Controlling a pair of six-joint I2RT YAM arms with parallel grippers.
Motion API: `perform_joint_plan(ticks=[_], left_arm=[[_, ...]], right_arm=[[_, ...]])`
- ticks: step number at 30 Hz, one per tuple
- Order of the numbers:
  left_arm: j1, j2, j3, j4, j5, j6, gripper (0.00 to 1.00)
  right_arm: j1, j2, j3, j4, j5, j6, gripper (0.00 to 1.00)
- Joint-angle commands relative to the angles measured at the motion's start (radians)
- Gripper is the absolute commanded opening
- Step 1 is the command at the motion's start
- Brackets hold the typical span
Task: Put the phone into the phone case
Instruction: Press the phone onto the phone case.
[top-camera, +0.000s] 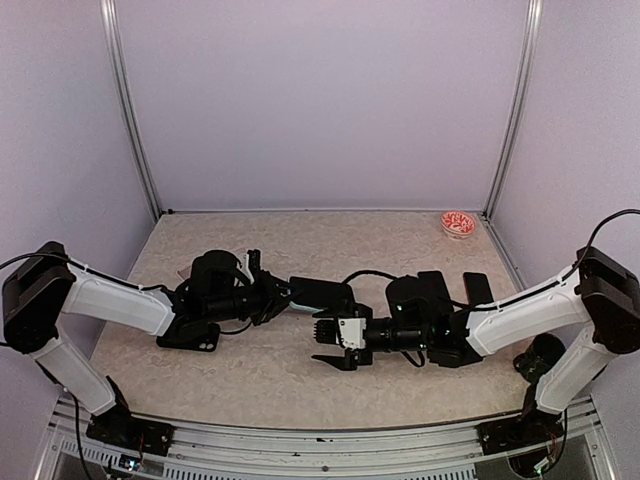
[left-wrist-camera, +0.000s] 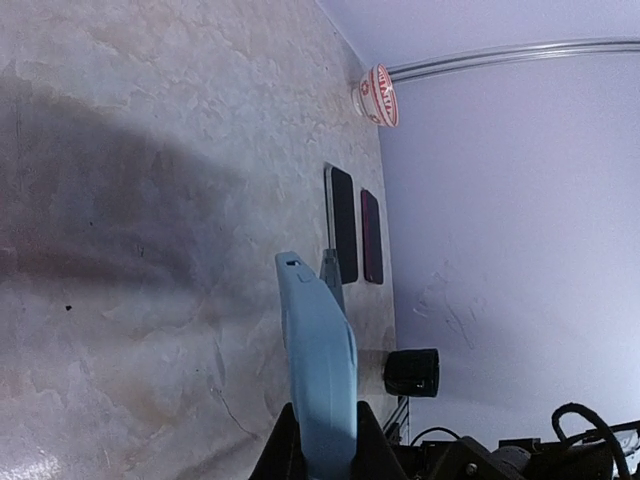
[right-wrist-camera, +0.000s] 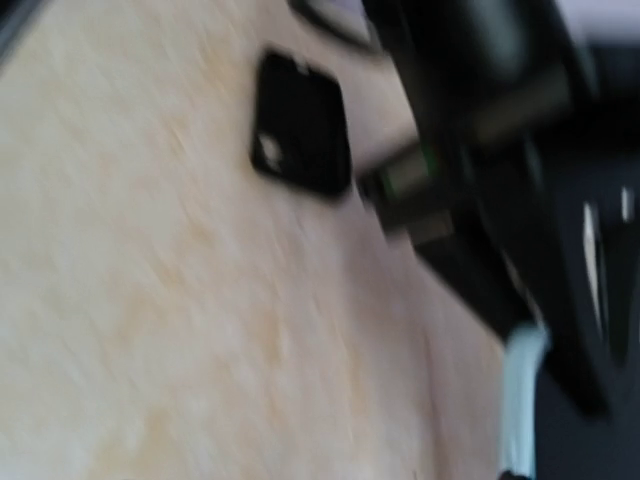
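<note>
Left fingers (left-wrist-camera: 275, 455) pinch the pale blue plastic phone case (left-wrist-camera: 320, 350) by one end; right fingers (top-camera: 332, 358) spread, empty. Press beyond that pinch and you may pivot it loose.

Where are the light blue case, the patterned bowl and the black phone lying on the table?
light blue case (left-wrist-camera: 320, 350): left wrist view, its broad blue side.
patterned bowl (top-camera: 459, 223): top view, its inside.
black phone (left-wrist-camera: 343, 225): left wrist view, its dark face.
</note>
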Motion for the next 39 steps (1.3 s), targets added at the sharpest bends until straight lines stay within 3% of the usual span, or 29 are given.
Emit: perform_joint_plan(ticks=[1,5,9,14,17,22,28,39], left_arm=[[0.000,-0.031,0.024,0.052,-0.038,0.021,0.00],[0.000,-0.044,0.021,0.060,-0.028,0.046,0.00],[0.001,-0.079,0.017,0.052,-0.023,0.096,0.00],[0.006,-0.134,0.018,0.036,0.004,0.179,0.00],[0.006,-0.159,0.015,0.043,0.035,0.227,0.00],[0.006,-0.188,-0.002,0.078,0.098,0.276,0.00],[0.004,-0.210,-0.028,0.120,0.138,0.306,0.00],[0.004,-0.208,-0.083,0.296,0.187,0.322,0.00]], right_arm=[[0.013,-0.057,0.008,0.073,-0.044,0.030,0.76],[-0.018,-0.111,-0.009,0.087,0.049,0.152,0.82],[-0.120,-0.172,0.027,-0.026,0.057,0.375,0.87],[-0.323,-0.193,0.089,-0.187,-0.159,0.638,0.88],[-0.435,-0.186,0.080,-0.173,-0.352,0.776,0.88],[-0.561,-0.150,0.055,-0.064,-0.602,0.961,0.88],[-0.611,-0.045,0.011,0.234,-0.864,1.249,0.88],[-0.611,0.123,-0.041,0.690,-0.921,1.613,0.85]])
